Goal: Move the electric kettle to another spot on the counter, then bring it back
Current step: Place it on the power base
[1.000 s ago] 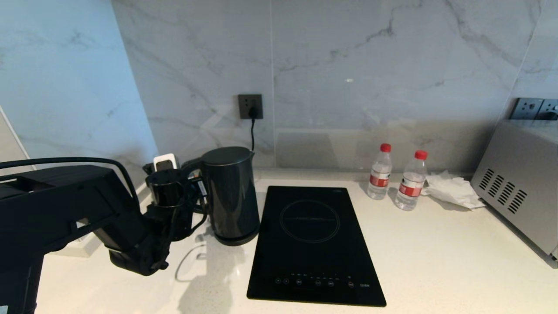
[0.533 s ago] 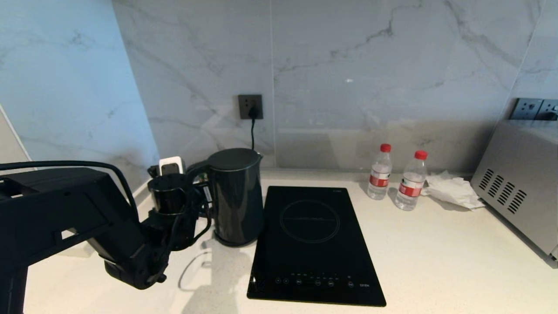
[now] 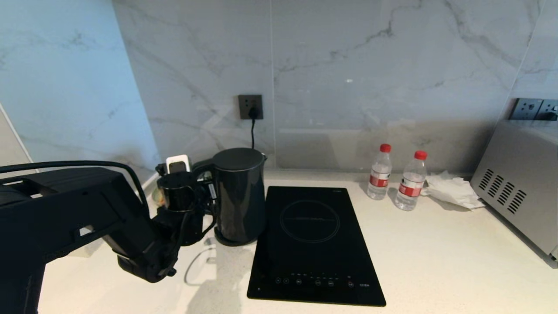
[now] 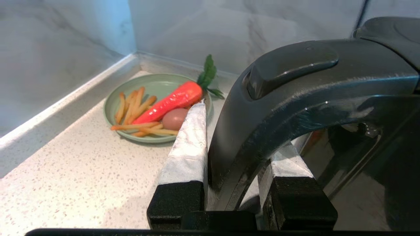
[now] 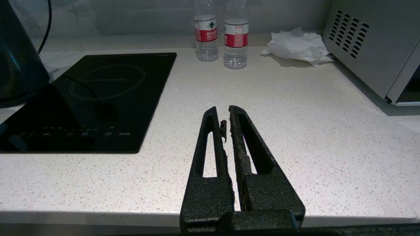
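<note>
Here electric kettle (image 3: pixel 239 194) abuts hob (image 3: pixel 314 244) edge

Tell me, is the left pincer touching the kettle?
Touching. The left wrist view shows the left pincer with its fingers pressed on both sides of the kettle handle.

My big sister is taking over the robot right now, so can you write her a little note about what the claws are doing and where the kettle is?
Left claw: shut on the loop handle of the electric kettle, at the left of the counter.
Right claw: shut, holding nothing, parked over the counter's front edge.
Kettle: upright, beside the left edge of the black hob, in front of the wall socket. Whether it touches the counter cannot be told.
Nearby: a green plate of play food behind the handle.
Done: handle gripped.
Left: set the kettle down at a new spot, then bring it back.
</note>
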Controlling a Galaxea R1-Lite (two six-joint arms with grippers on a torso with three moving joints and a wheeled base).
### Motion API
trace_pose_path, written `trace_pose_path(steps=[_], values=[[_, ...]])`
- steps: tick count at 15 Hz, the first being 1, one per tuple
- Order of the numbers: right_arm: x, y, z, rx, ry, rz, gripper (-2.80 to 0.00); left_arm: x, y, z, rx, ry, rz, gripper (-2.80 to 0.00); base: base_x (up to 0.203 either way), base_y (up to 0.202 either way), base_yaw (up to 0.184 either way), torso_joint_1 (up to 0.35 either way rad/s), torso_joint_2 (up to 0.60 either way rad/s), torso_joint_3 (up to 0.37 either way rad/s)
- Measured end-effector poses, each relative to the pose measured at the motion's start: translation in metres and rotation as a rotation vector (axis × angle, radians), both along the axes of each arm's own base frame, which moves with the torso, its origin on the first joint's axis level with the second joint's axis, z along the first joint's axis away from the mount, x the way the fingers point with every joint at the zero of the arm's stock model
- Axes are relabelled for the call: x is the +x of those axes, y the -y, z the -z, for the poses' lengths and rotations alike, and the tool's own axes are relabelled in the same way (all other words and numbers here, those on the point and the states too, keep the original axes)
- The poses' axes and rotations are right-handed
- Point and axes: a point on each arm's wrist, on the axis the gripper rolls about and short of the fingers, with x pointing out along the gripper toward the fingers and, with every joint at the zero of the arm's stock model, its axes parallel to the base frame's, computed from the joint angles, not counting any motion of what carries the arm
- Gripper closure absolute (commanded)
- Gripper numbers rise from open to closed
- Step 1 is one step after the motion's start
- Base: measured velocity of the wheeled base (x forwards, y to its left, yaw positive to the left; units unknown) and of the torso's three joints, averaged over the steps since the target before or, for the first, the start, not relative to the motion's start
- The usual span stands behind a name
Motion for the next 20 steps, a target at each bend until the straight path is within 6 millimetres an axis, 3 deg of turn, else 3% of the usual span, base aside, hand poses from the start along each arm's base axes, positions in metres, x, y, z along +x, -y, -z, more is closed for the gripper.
trace_pose_path(steps=[4, 10, 15, 20], values=[[0.000, 0.000, 0.000, 0.000, 0.000, 0.000, 0.00, 0.009, 0.002, 0.005, 0.000, 0.005, -0.012, 0.00, 0.000, 0.000, 0.000, 0.000, 0.00, 0.000], [0.000, 0.000, 0.000, 0.000, 0.001, 0.000, 0.00, 0.017, -0.011, 0.007, -0.001, 0.005, -0.047, 0.00, 0.000, 0.000, 0.000, 0.000, 0.00, 0.000], [0.000, 0.000, 0.000, 0.000, 0.000, 0.001, 0.00, 0.018, -0.023, 0.005, 0.001, 0.004, -0.075, 0.00, 0.000, 0.000, 0.000, 0.000, 0.00, 0.000], [0.000, 0.000, 0.000, 0.000, 0.000, 0.000, 0.00, 0.014, -0.020, 0.001, 0.000, 0.009, -0.062, 0.00, 0.000, 0.000, 0.000, 0.000, 0.00, 0.000]])
